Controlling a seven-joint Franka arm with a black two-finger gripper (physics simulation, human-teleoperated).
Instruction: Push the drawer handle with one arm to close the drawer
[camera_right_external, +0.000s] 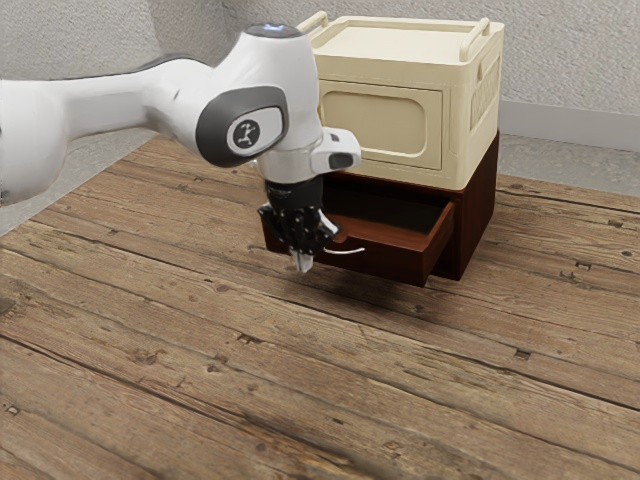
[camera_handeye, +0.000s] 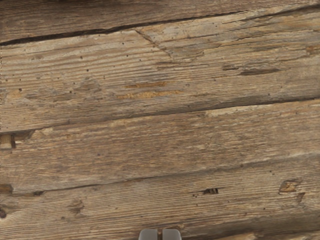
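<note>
- Weathered planks (camera_right_external: 230, 370) lie nearest.
- Gripper (camera_right_external: 302, 264) closed, tips nearly meeting, nothing between; whether it touches the handle, I can't tell.
- Pale curved handle (camera_right_external: 348, 251) at its exterior-view right.
- Drawer (camera_right_external: 385, 262), pulled partly out.
- Dark red cabinet (camera_right_external: 480, 215) beneath a cream box (camera_right_external: 455, 130).
- Textured wall (camera_right_external: 570, 60).

One arm (camera_right_external: 250, 110), tool (camera_right_external: 302, 262), drawer (camera_right_external: 390, 262), drawer handle (camera_right_external: 350, 251), cabinet (camera_right_external: 478, 220), box (camera_right_external: 458, 110) and table (camera_right_external: 150, 350).

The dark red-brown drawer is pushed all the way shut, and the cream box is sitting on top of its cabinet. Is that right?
Not quite: the exterior view shows the drawer pulled out. The cream box is indeed on top of its cabinet.
</note>
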